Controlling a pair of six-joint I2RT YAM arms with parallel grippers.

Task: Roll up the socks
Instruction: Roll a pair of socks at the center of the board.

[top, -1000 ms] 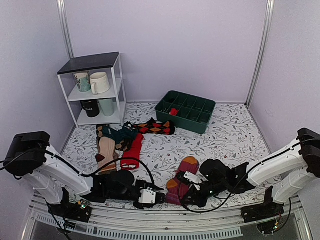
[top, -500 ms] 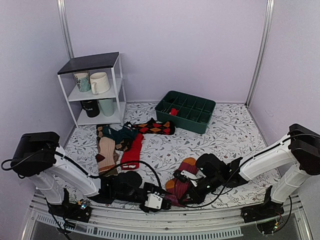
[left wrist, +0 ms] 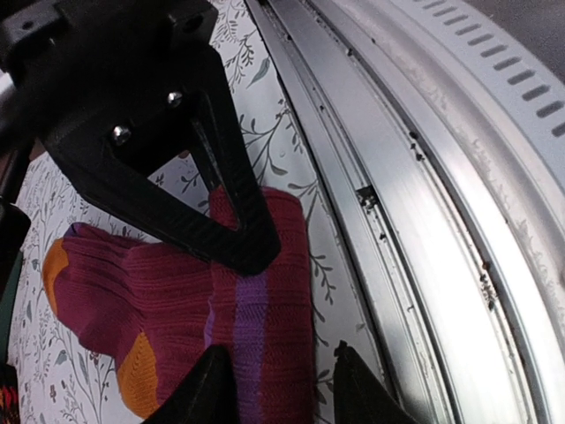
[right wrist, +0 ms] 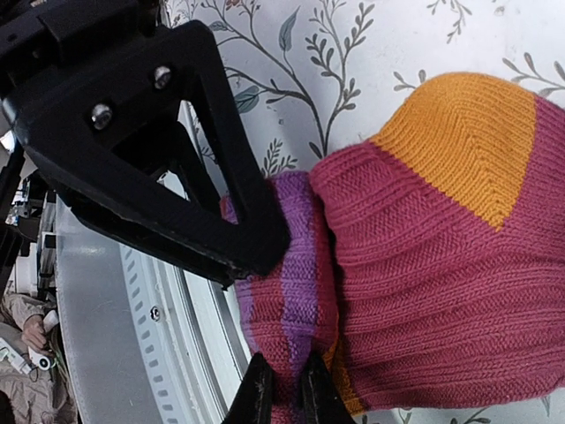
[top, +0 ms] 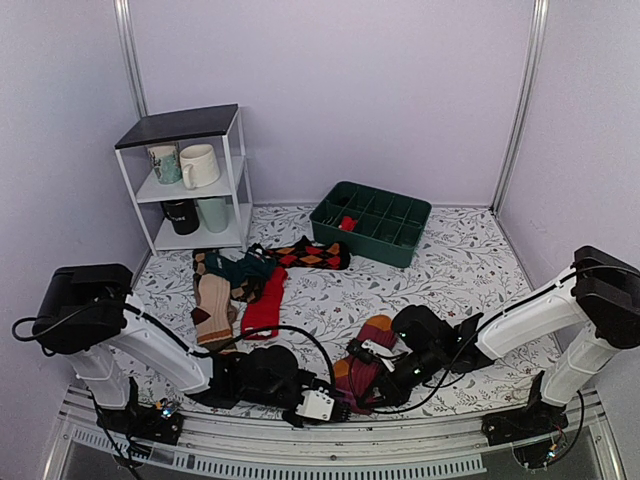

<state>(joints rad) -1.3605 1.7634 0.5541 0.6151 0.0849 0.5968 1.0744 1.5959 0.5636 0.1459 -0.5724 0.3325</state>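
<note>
**Maroon socks (top: 368, 362): second end effector now in at the cuff**

Lying bunched by the near edge of the table (top: 470, 270), just right of centre, with the orange toe (right wrist: 468, 132) towards the far side and the purple-striped cuff (right wrist: 300, 265) towards the rail (left wrist: 415, 177). Visibly no narrower or more heaped than a second ago.

Clamped at that cuff by the right end effector (right wrist: 275, 322), closed tight on a fold of the knit, same as throughout the last second. Reached in the meantime by the left end effector (left wrist: 269, 318), slid along the near edge from left of centre to right up against the same cuff. Seen from the left wrist with one finger (left wrist: 238, 238) pressing on the striped band and the other just past the edge of the fabric. With jaws partway apart and narrowing, impossible to say yet whether biting or merely straddling.

Judged as the start of the roll: cuff end gathered, both end effectors at it, no turn of a roll visible so far. Likely to need a firm left-side hold before any turning towards the toe, or else a risk of the fold slipping free.

Farther out, untouched: other socks (top: 245, 285) in a loose heap left of centre, green tray (top: 372, 222) towards the far edge, mug shelf (top: 190, 180) in the far left corner.
</note>
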